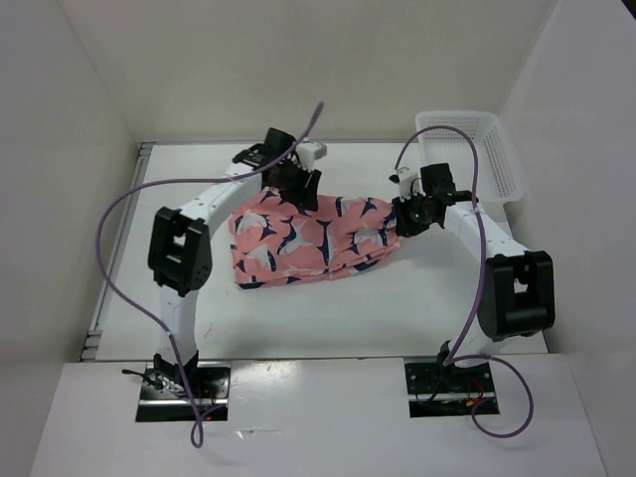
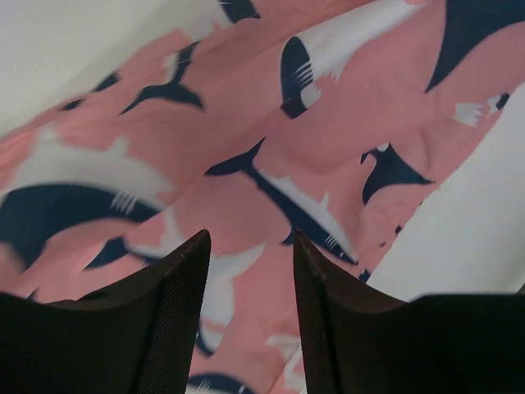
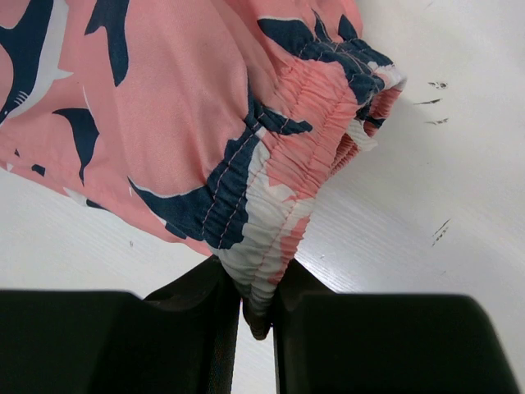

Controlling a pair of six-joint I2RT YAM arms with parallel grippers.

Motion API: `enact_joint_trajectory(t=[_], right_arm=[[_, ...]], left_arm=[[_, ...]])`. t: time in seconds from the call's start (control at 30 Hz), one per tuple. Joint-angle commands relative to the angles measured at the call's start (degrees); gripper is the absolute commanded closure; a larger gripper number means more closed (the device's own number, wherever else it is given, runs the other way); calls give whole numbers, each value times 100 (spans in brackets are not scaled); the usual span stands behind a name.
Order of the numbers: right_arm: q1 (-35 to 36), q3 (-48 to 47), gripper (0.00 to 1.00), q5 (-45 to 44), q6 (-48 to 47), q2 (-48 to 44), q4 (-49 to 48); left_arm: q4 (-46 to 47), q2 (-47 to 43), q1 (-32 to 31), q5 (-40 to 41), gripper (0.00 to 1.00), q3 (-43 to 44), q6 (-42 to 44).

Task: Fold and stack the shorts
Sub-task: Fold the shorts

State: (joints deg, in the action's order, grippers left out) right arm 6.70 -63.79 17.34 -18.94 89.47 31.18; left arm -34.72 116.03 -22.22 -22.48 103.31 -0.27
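Observation:
The salmon-pink shorts [image 1: 313, 238] with navy and white fish shapes lie spread in the middle of the table. My left gripper [image 1: 298, 189] hovers over the middle of their far side with its jaws apart and nothing between them; the left wrist view shows the cloth [image 2: 271, 148] below the open gripper [image 2: 250, 246]. My right gripper [image 1: 405, 214] is at the shorts' right end, shut on the gathered elastic waistband [image 3: 271, 238], which bunches between its fingers [image 3: 283, 287].
A white plastic mesh basket [image 1: 467, 154] stands at the back right, just behind the right arm. White walls enclose the table on the left, back and right. Purple cables loop above both arms.

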Motion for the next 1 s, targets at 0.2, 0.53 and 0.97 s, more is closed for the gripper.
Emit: enact_joint_trajectory(t=[0.2, 0.53, 0.97], right_arm=[[-28, -125, 100, 129, 83, -61, -165], [-28, -72, 100, 182, 136, -114, -112], [-28, -1082, 100, -292, -75, -167, 204]], left_arm=[[-300, 1772, -195, -443, 49, 1578, 27], [-79, 3004, -502, 112, 31, 2985, 27], [-192, 1934, -346, 394, 16, 3204, 27]])
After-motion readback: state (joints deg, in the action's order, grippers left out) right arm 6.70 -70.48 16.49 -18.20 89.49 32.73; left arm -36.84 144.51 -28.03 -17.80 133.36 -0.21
